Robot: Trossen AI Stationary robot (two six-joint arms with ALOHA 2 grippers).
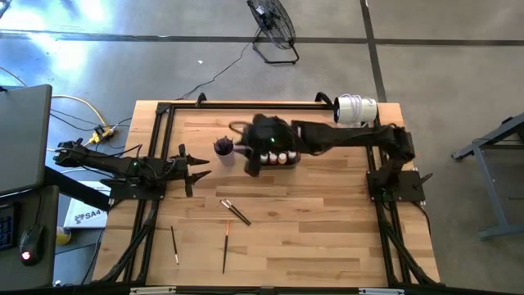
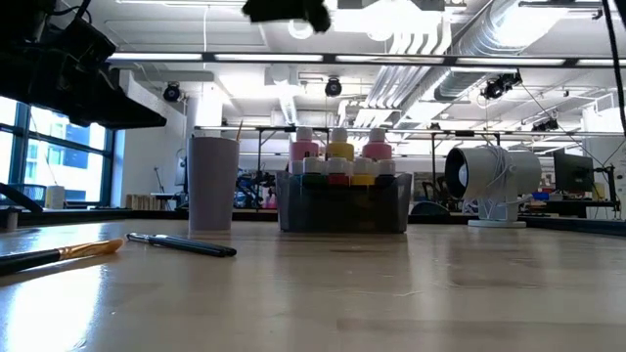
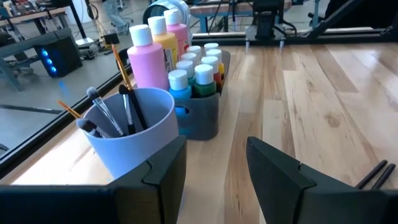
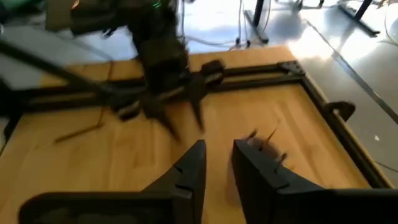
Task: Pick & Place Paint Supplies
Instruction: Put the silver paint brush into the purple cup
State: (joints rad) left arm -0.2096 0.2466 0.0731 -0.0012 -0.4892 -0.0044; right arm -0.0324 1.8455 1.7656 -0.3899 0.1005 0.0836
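Roughly largest first: light wooden table (image 1: 327, 238), then the dark grey rectangular tray (image 2: 342, 207) packed w/ paint bottles — tall pink bottle (image 3: 147, 59), yellow-orange one (image 3: 165, 41), tiny white-capped ones (image 3: 198, 73).

Right gripper (image 4: 216, 163) hangs above that tray, jaws a narrow gap apart, nothing between them.

Left gripper (image 3: 214, 163) sits well above the table, jaws apart and empty, the small lilac plastic cup (image 3: 134, 134) just ahead of its one finger, tray right behind the cup. Cup already has several brushes standing in it.

Loose thin dark-handled paintbrushes (image 1: 235, 211) lie flat on the wood, well off from both sets of jaws — a crossed pair (image 1: 235, 211), an orange-tipped one (image 1: 225, 246), one more (image 1: 174, 244).

Handling, my guess: brushes are light, stiff, thin, apt to roll or pivot; pinch mid-handle, jaws across the shaft, pressed close to the wood. Bottles look smooth-sided; grip the body below the cap.
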